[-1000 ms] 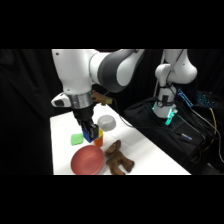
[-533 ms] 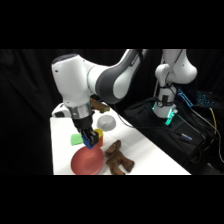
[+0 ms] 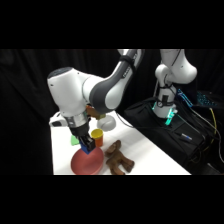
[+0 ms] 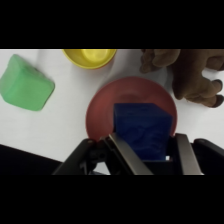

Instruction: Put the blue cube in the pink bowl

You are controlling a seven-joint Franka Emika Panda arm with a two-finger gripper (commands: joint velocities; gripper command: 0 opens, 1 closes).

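1. Two views show this moment. From the side, the glossy white arm bends down over the white table, and its gripper hangs just above the pink bowl, a round, shallow, smooth dish at the table's near edge. Between the fingers sits the blue cube, small, solid and deep blue. Behind it stands an orange-yellow cup; beside the bowl lies a lumpy brown plush toy.

2. From the wrist, the gripper pinches the blue cube: two pale metal fingers press its opposite sides. The cube's faces look matte and faintly mottled, with crisp straight edges. It hangs over the pink bowl, covering much of the salmon disc. A flat green block with rounded corners lies apart on the white surface, the cup's yellow rim shows at the top, and the brown plush toy lies beside the bowl.
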